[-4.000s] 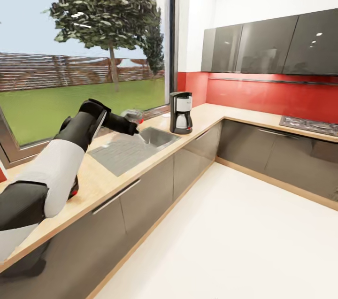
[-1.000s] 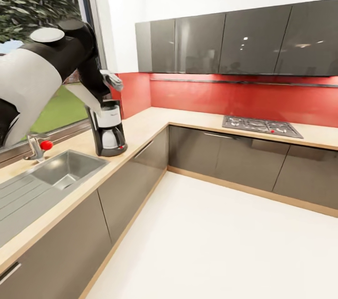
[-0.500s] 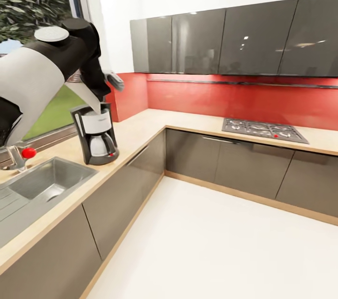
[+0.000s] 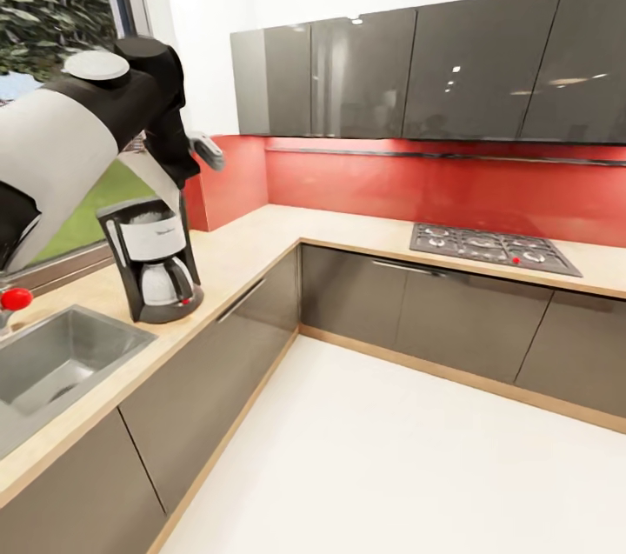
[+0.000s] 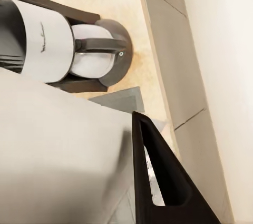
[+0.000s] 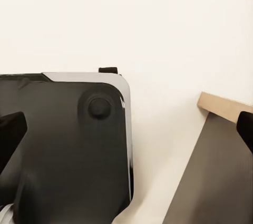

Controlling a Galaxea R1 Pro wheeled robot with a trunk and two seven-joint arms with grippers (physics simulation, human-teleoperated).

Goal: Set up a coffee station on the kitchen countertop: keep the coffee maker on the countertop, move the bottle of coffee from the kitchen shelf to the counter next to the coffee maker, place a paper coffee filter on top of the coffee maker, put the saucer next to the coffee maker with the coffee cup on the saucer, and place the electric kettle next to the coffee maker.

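The coffee maker (image 4: 152, 258) stands upright on the worktop (image 4: 252, 236), near its front edge and just beside the steel sink (image 4: 52, 358), its silver-white front and glass jug turned toward the room. Right above its top hangs the paper filter (image 4: 159, 178), a white wedge whose lower tip sits at or just over the machine's lid; whether the 2 touch cannot be told. The left arm (image 4: 78, 128) reaches in from the window side and bends down over the machine, and the left jaws are clenched on the filter. In the left wrist view the filter (image 5: 58, 155) is a broad pale sheet pressed against 1 dark finger (image 5: 158, 182), with the coffee maker (image 5: 63, 45) seen from above beneath it on the beige wood. At the sink's far edge is a tap with a red knob (image 4: 13, 299). Further along, the worktop turns a corner and carries a gas hob (image 4: 491, 247) with a small red dot, set against a red wall panel (image 4: 417, 184) under glossy dark wall cupboards (image 4: 435, 76). Grey cabinet fronts (image 4: 382, 302) run below, over a pale floor (image 4: 391, 450). The right jaws are released – the right wrist view shows 2 dark fingertips (image 6: 10, 132) far apart at opposite edges, with the robot's black base (image 6: 68, 145), the pale floor and a cabinet corner (image 6: 211, 171) between them.
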